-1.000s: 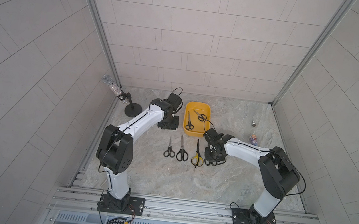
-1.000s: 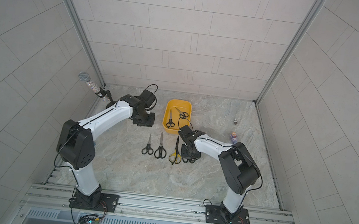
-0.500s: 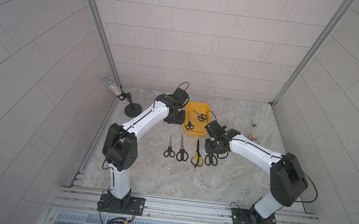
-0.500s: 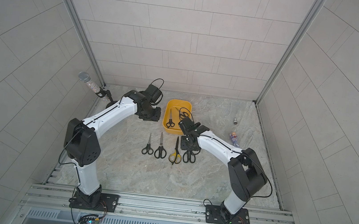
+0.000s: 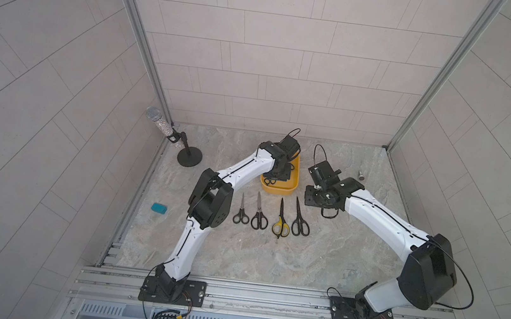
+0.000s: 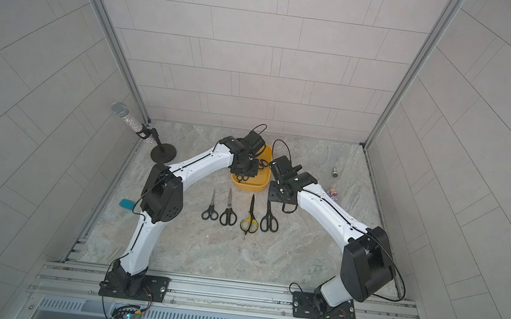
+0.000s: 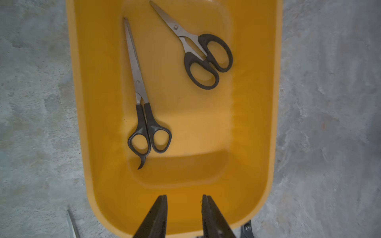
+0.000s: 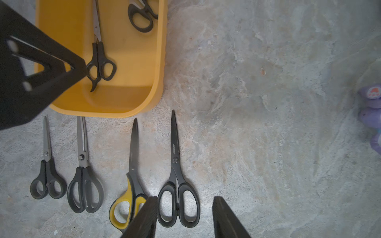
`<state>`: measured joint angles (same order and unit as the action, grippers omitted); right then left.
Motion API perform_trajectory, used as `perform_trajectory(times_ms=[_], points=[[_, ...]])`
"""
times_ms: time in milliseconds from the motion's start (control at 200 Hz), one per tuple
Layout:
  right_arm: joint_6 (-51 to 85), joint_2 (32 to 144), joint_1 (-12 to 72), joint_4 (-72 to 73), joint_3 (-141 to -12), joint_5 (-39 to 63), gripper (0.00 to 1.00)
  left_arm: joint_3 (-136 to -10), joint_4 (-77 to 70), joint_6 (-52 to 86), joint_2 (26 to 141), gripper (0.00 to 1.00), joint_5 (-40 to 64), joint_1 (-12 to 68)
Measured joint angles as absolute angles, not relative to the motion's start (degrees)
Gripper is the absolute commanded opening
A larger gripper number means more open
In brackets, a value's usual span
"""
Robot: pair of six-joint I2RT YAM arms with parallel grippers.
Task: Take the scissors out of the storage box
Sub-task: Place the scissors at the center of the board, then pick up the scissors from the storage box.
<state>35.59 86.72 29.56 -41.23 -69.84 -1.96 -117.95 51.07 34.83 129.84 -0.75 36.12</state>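
The yellow storage box (image 5: pixel 278 190) (image 7: pixel 82 115) stands at the back middle of the table. Two black-handled scissors lie in it: a long thin pair (image 7: pixel 142 99) and a shorter wide-handled pair (image 7: pixel 206 55). My left gripper (image 7: pixel 184 196) hangs open and empty over the box's near end (image 5: pixel 280 173). Several scissors lie in a row in front of the box, among them a yellow-handled pair (image 5: pixel 280 228) (image 8: pixel 132 185) and, rightmost, an all-black pair (image 5: pixel 300 222) (image 8: pixel 175 171). My right gripper (image 8: pixel 185 197) is open and empty above that black pair's handles.
A microphone on a round stand (image 5: pixel 182 148) is at the back left. A teal block (image 5: pixel 159 208) lies by the left wall. A small metal bolt (image 5: pixel 361 176) and a purple toy (image 6: pixel 333 192) (image 8: pixel 371 107) lie at the back right. Tiled walls close in three sides.
My right gripper has opened, left the all-black pair at the row's right end, and risen back. My left gripper has moved right from beside the box to over it.
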Motion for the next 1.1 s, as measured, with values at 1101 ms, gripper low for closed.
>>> perform_trajectory(times_ms=[1101], points=[[32.56,90.04,27.22,-43.59,-71.18,1.23,0.49,-126.41,52.88,32.51,142.54,0.35,-2.83,30.50]])
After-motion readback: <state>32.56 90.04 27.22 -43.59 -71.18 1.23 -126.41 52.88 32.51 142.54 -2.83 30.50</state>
